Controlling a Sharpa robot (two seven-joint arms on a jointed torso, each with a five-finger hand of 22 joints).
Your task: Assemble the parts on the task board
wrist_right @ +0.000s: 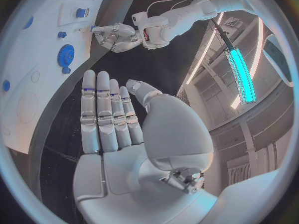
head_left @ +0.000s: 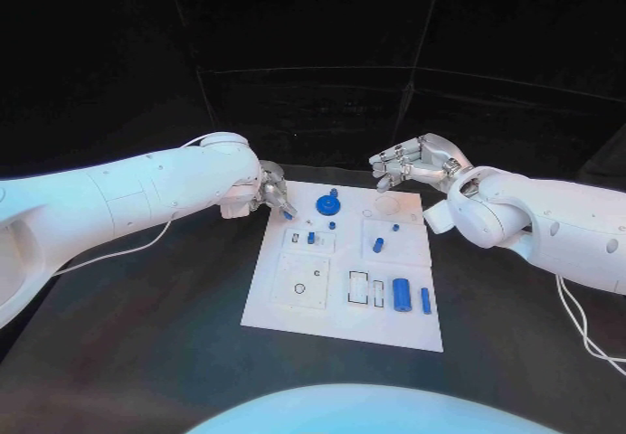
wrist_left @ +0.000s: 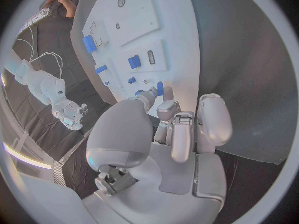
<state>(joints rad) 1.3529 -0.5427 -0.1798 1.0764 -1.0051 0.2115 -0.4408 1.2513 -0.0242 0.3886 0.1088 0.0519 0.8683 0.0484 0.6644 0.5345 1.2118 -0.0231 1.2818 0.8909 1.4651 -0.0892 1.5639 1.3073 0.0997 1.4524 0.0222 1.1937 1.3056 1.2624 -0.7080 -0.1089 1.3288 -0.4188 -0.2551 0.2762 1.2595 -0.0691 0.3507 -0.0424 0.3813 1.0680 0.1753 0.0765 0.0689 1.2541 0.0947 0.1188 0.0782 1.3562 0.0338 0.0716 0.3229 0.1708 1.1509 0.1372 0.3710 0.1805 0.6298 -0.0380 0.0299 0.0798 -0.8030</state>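
Looking down at your table [head_left: 156, 362], you have the white task board [head_left: 342, 312] in the middle of the black surface. Nearest you on the board, two blue cylinders [head_left: 402, 295] lie side by side near its right edge, the thicker one just left of the thinner one, next to a pair of outlined rectangular slots. Left of those sits a square panel with a small round hole.

Farther up the board, a small blue peg [head_left: 378, 244] stands on the right half, and a smaller blue piece [head_left: 310, 238] sits in the slotted block on the left half. Beyond them, a round blue disc part [head_left: 327, 193] rests near the board's far edge, with a small blue piece [head_left: 331, 213] just below it.

At the far left corner of the board, your left hand [head_left: 270, 195] has its fingers curled together, and a small blue part [wrist_left: 160, 88] is pinched at the fingertips [wrist_left: 151, 95], just over the board's edge.

At the far right corner, your right hand [head_left: 415, 161] hovers above the board's far edge with its fingers [wrist_right: 104, 109] bent and side by side, thumb a small gap from the fingertips, holding nothing.
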